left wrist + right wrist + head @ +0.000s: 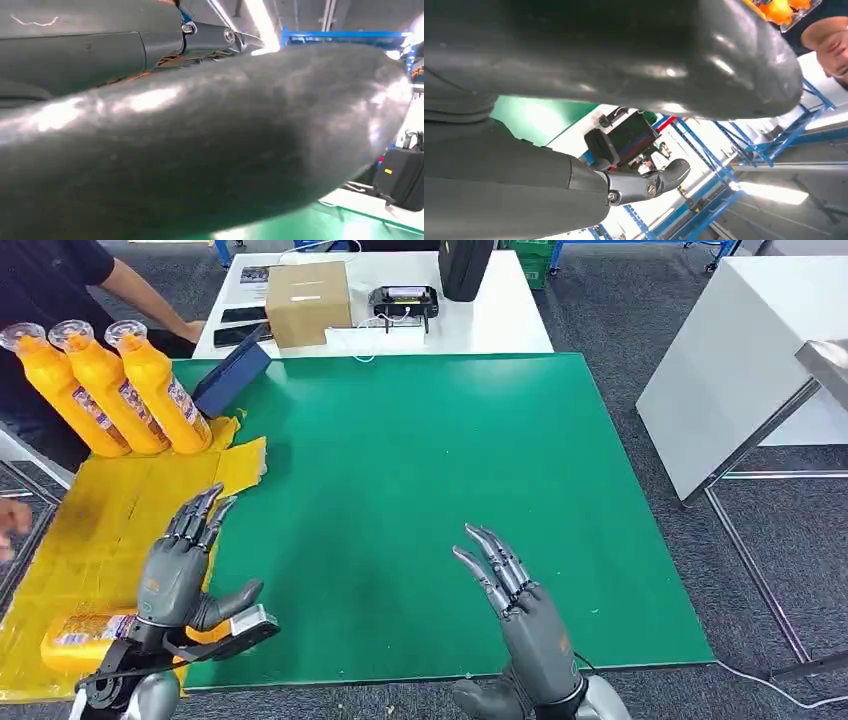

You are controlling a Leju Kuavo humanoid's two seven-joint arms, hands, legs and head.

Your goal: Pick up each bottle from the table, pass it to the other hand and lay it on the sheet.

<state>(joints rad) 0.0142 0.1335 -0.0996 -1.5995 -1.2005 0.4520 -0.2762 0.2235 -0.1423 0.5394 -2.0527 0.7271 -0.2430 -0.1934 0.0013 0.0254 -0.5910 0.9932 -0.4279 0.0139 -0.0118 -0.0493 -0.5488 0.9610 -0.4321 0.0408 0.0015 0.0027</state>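
Both hands hover empty with fingers spread: the left hand point(185, 565) at lower left over the edge of the yellow sheet point(95, 525), the right hand point(515, 605) at lower centre over the green mat point(430, 480). One orange bottle point(85, 638) lies on the sheet at the lower left corner, just beside the left wrist. Three more orange bottles point(105, 390) lean side by side at upper left, clear caps up. To do the next pick well, I judge a hand should close around a bottle's smooth tapered plastic body, below the cap, since glossy walls may slip. The sheet looks creased and thin, the mat flat and matte.
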